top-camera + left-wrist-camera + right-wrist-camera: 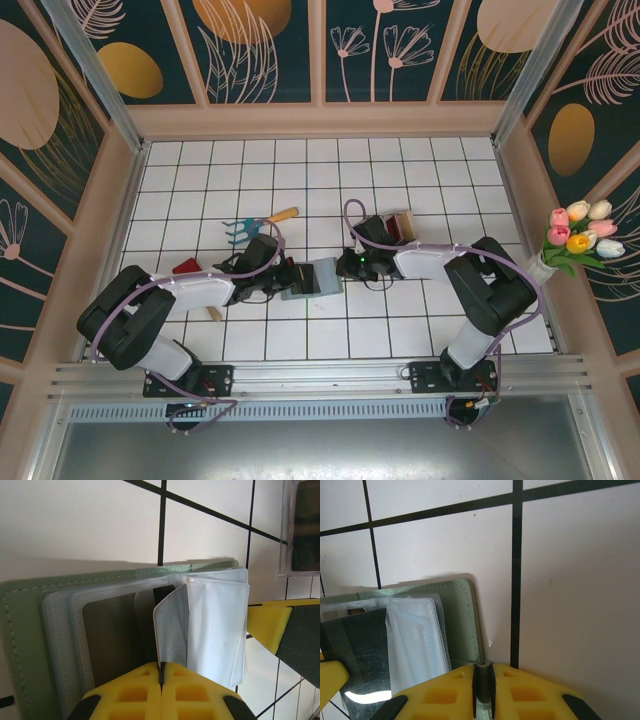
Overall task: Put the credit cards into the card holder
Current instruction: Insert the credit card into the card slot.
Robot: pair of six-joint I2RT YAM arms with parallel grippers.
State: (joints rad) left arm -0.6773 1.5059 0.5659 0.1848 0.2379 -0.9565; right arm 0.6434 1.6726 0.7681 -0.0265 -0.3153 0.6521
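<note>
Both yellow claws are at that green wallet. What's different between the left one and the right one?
The left gripper pinches a thin grey card, tilted above the clear sleeves; the right gripper is slightly open at the edge of the holder's green cover. Seen from above, the left gripper meets the holder's left end, the right gripper its right end. Both have yellow fingers but only the left is shut.

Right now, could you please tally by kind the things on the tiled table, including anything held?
Card holder: 1
Card in the left pincer: 1
Case of cards: 1
Small rake: 1
Red tool with a wooden handle: 1
Total: 5
</note>
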